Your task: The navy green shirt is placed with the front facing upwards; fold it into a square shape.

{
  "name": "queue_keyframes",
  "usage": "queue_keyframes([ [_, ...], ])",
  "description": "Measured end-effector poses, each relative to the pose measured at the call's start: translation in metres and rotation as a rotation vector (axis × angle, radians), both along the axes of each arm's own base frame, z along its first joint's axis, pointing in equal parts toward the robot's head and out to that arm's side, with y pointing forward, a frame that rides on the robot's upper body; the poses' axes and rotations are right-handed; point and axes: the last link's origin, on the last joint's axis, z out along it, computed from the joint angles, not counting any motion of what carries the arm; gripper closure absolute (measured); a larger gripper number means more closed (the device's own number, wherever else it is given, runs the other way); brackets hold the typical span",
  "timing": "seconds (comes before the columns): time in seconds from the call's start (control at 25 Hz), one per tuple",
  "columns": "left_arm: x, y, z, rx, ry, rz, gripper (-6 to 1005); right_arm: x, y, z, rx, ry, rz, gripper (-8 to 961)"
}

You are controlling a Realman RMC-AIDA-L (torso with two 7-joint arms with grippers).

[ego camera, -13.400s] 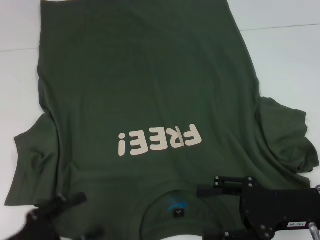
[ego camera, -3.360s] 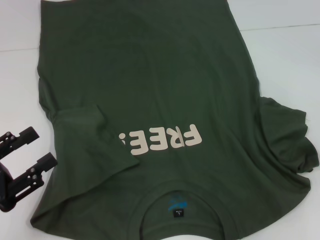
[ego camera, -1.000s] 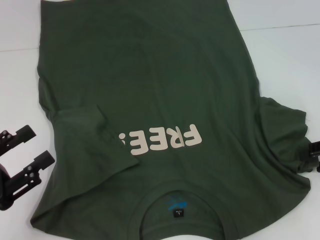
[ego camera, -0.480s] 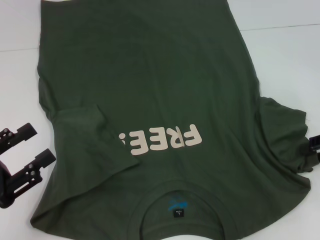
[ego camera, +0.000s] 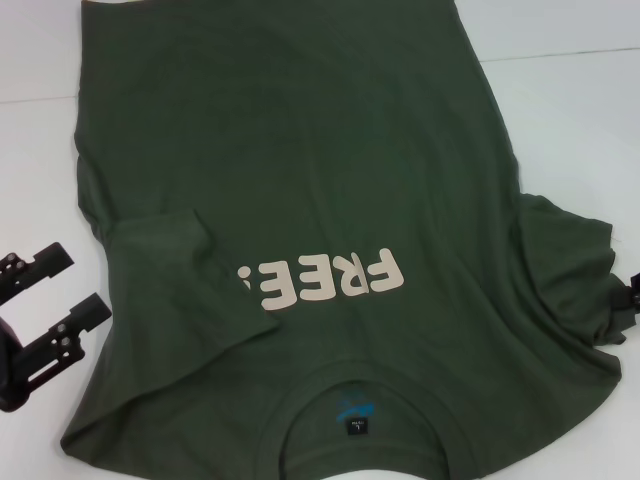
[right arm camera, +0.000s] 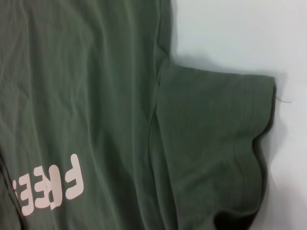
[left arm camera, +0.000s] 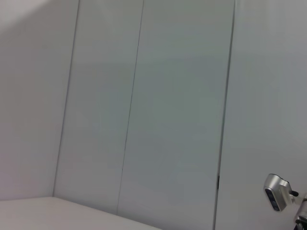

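Note:
The navy green shirt (ego camera: 330, 150) lies front up on the white table (ego camera: 570, 110), its collar (ego camera: 300, 400) nearest me. Its left sleeve (ego camera: 165, 275) is folded inward onto the chest and covers the end of the cream lettering (ego camera: 330, 280). The right sleeve (ego camera: 570, 270) lies spread outward, and the right wrist view shows that sleeve (right arm camera: 211, 143) flat beside the body. My left gripper (ego camera: 55, 292) stands open and empty above the table just left of the shirt. Only a dark sliver of my right gripper (ego camera: 633, 298) shows, at the right sleeve's outer edge.
White table surrounds the shirt on the left and right, with a faint seam line (ego camera: 560, 53) across the far right. The left wrist view shows only pale wall panels (left arm camera: 144, 120) and a small silver fitting (left arm camera: 276, 191).
Since the oldest frame the left sleeve has been folded onto the chest and the left gripper has withdrawn to the left. In the last second the right gripper has slid farther off the right edge.

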Motion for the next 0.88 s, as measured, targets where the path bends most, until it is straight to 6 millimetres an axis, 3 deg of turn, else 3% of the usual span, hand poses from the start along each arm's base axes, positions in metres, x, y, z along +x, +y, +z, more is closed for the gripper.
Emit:
queue_keyframes([
  [0.12, 0.0, 0.001, 0.0, 0.001, 0.0, -0.002, 337, 0.0, 0.0, 0.001, 0.0, 0.0, -0.001, 866],
  [0.6, 0.0, 0.001, 0.002, 0.012, -0.004, 0.003, 336, -0.003, -0.001, 0.008, 0.005, 0.013, 0.004, 946],
  [0.88, -0.002, 0.001, 0.005, 0.03, -0.01, 0.013, 336, -0.025, 0.009, 0.014, 0.027, 0.086, 0.079, 946],
])
